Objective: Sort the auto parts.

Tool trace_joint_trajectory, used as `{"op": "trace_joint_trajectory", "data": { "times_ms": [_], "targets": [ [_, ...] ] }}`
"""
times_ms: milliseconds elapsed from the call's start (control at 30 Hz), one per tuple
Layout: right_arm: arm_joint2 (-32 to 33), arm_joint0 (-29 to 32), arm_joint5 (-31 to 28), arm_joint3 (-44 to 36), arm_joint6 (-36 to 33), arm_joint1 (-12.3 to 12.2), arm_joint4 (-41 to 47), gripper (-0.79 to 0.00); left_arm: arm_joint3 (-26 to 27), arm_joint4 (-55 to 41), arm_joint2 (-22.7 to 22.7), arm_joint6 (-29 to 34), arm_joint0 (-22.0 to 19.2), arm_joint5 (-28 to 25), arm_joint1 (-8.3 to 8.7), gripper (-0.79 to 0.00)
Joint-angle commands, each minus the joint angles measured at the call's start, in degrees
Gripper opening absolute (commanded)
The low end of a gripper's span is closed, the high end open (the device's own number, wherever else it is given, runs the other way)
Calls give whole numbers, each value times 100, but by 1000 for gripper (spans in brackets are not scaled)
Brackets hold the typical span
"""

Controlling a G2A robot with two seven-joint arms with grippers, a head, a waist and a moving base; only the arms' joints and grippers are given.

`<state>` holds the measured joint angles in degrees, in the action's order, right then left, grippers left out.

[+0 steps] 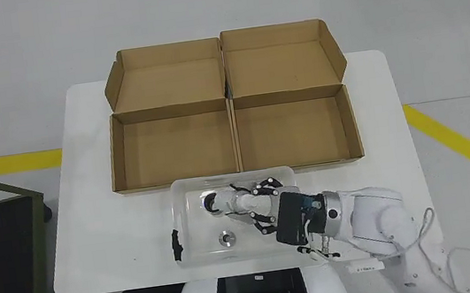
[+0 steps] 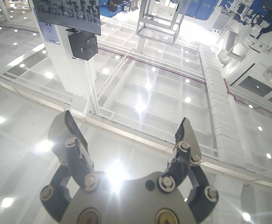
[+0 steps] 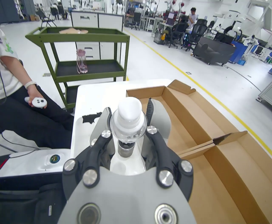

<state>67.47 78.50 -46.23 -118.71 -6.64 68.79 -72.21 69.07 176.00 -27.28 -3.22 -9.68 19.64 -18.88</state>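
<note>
Over the clear plastic bin (image 1: 179,194) at the near edge of the white counter (image 1: 100,209), the right tool (image 3: 128,108) reaches in from the right side. Its fingers (image 3: 102,125) are closed snugly on a bulb-shaped part (image 3: 129,124), which has a white cap at the tip and a clear rounded middle pinched between the pads. The part hangs well above the bin's floor. A small round metal part (image 1: 226,237) lies on the bin's floor, nearer the robot than the tool and apart from it. A black tab (image 1: 176,243) sits on the bin's left wall. Beyond the bin stand two open cardboard boxes side by side, touching along their inner walls, with lids folded back: the left box (image 1: 173,150) and the right box (image 1: 291,134). The left tool (image 2: 126,116) points up at the ceiling (image 2: 148,84), its two ribbed fingers spread wide with nothing between them. A green cart (image 3: 85,38) stands on the floor off the counter's left side.
</note>
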Motion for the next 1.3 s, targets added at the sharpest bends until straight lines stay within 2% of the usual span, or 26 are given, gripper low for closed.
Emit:
{"op": "trace_joint_trajectory", "data": {
  "times_ms": [0,300,600,1067,1267],
  "targets": [
    [24,-111,23,59,71,6,313,-785,0,0,0,0,0,0,0,0],
    [310,-503,144,381,365,12,1709,-785,0,0,0,0,0,0,0,0],
    [812,-435,89,597,690,-34,2612,-785,0,0,0,0,0,0,0,0],
    [947,-363,-73,669,701,-70,3005,-785,0,0,0,0,0,0,0,0],
    [803,-457,394,752,328,-64,2323,-785,0,0,0,0,0,0,0,0]
  ]
}}
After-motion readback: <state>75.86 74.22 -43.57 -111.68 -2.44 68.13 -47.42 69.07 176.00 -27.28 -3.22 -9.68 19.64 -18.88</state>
